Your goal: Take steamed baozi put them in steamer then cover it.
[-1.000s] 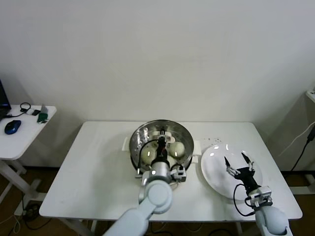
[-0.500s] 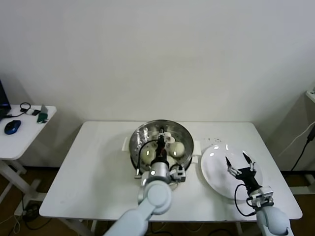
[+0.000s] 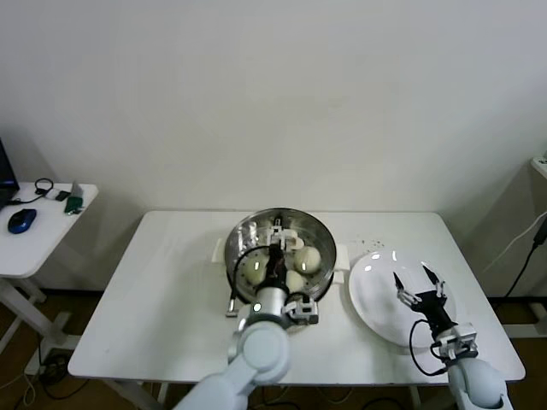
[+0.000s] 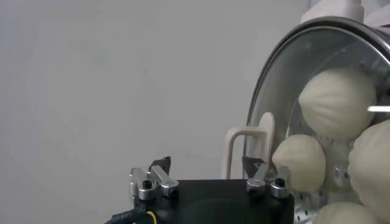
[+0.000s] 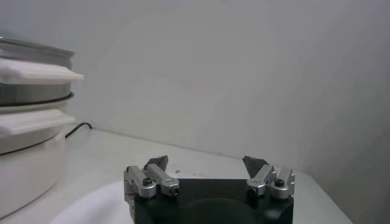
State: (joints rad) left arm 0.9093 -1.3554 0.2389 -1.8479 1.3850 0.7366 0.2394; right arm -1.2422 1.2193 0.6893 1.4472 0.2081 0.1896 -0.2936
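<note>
The steamer [image 3: 235,248] stands at the table's middle back. The clear glass cover [image 4: 274,91] lies on it, its white handle [image 3: 282,232] on top. Several off-white baozi [image 3: 309,257] show through the glass, also in the left wrist view [image 4: 336,103]. My left gripper [image 3: 275,256] is open and empty over the near side of the cover, its fingertips [image 4: 161,163] just short of the handle [image 4: 247,143]. My right gripper [image 3: 417,284] is open and empty, hovering over the white plate [image 3: 372,286]. It also shows in the right wrist view [image 5: 207,163].
The white plate holds nothing. The steamer's white side handles [image 5: 36,72] show in the right wrist view. A side table [image 3: 34,243] at the far left carries a blue mouse [image 3: 21,219] and small items. The wall is close behind the table.
My left gripper has drawn back a little from the cover's handle, towards me and to the left. My right gripper has drifted slightly to the right over the plate.
</note>
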